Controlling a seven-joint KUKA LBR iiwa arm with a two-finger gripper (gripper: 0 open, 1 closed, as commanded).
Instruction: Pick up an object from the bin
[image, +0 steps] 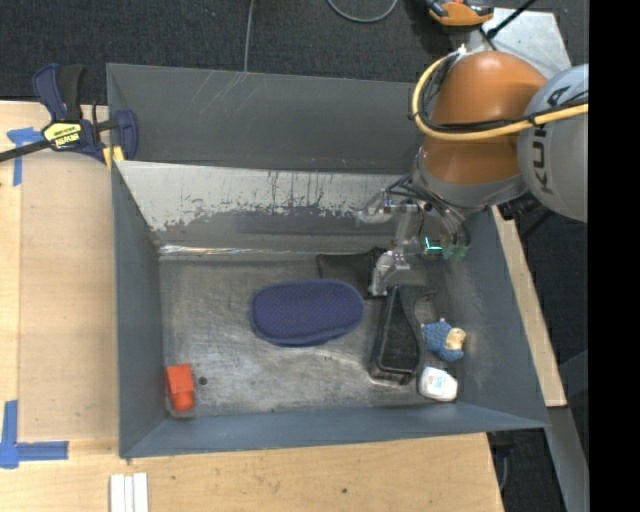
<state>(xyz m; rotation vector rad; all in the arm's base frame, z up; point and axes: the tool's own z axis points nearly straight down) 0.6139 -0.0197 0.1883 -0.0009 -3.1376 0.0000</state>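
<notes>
Camera view: end effector (390, 268) low in right-centre of bin (300, 130), at upper end of black flat oblong thing (394, 340). Its opening and hold cannot be told. Blue oval pad (305, 312) just left; small blue-yellow toy (444, 340) beside black thing's right.

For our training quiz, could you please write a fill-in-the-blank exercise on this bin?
1. The orange block lies in the bin's lower-____ corner, as viewed.
2. The oval pad in the middle is ____.
3. The long bar by the end effector is ____.
Missing: left; blue; black.
</notes>
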